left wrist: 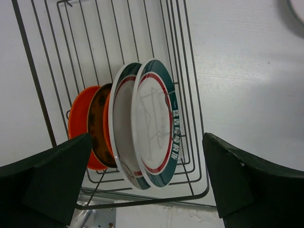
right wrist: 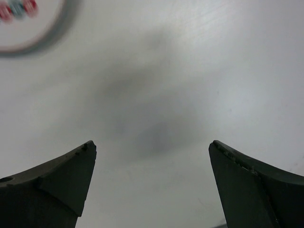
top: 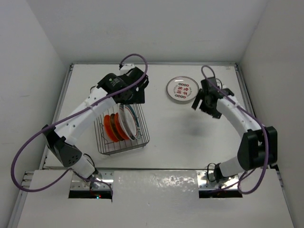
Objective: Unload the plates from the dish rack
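Left wrist view: the left end effector point(left wrist: 147, 137), fingers point(left wrist: 47, 185) wide apart, hangs over a round white plate with a green and red rim point(left wrist: 154, 123), standing on edge in the grey wire dish rack point(left wrist: 33, 80). I think it should pinch only that rim and lift straight up. White marks on the rim look like writing, too small to read.

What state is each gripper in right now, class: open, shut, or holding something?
Left gripper: open, holding nothing.
Right gripper: open, holding nothing.
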